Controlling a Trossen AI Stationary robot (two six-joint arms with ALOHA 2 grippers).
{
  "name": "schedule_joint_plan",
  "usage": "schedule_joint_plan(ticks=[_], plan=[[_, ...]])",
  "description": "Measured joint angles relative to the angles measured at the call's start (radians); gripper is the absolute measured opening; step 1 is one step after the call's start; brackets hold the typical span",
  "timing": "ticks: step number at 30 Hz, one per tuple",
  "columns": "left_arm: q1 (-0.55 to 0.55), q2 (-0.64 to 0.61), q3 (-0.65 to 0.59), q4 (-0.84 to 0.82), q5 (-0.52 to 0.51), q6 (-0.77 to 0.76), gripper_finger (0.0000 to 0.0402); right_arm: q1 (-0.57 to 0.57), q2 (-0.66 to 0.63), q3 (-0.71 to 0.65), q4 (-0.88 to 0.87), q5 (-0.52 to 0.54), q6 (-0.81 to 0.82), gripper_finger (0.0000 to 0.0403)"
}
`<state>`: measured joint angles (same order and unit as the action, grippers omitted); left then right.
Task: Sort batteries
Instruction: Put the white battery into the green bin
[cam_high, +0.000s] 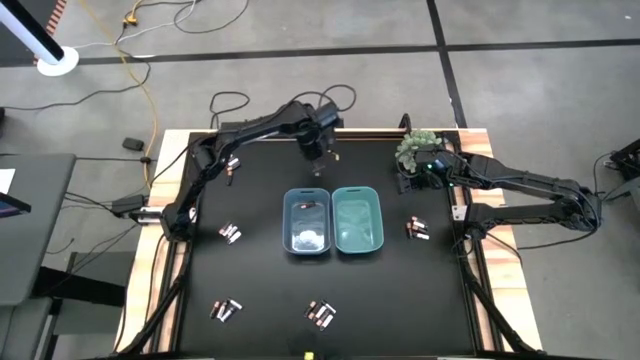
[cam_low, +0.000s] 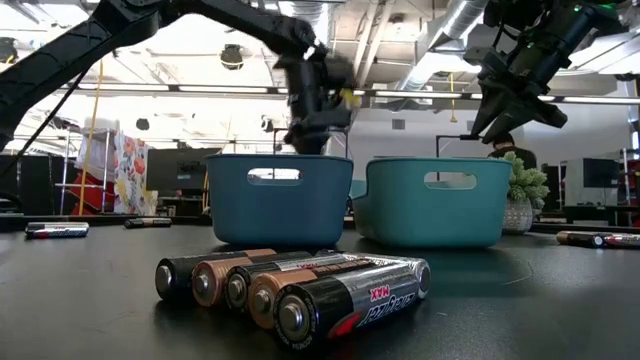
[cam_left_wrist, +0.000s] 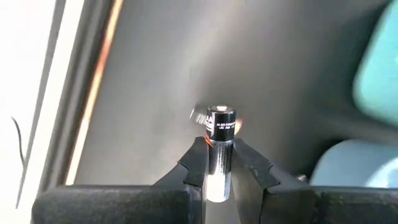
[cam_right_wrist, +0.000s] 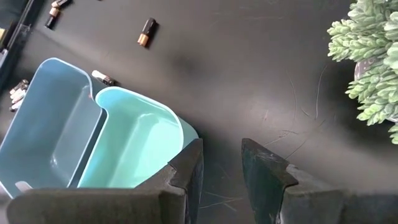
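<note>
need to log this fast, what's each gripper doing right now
Left gripper: shut on a silvery cylindrical battery, above the black table.
Right gripper: open, holding nothing, near the green potted plant.

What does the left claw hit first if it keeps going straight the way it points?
Probably another battery on the black tabletop. The left claw, shut on a battery, points down at the mat just beyond the blue bin; the wrist view shows another battery in line. Height above the mat is unclear.
</note>
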<state>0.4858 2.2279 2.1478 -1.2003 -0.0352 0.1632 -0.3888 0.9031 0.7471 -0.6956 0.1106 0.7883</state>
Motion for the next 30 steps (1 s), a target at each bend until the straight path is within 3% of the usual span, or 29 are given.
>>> schedule_joint_plan(ticks=[10,21,30], plan=[[-0.145,-0.002,0.209,0.029,0.0,0.054,0.0038,0.001,0.0,0.0,0.0,0.0,-0.011,0.0127],[-0.281,-0.003,0.204,0.169,0.034,0.067,0.0038,0.028,0.0,0.0,-0.001,0.0,-0.041,0.0127],[-0.303,-0.002,0.154,0.254,0.066,0.014,0.0038,0.077,0.0,0.0,-0.001,0.0,-0.064,0.0127]])
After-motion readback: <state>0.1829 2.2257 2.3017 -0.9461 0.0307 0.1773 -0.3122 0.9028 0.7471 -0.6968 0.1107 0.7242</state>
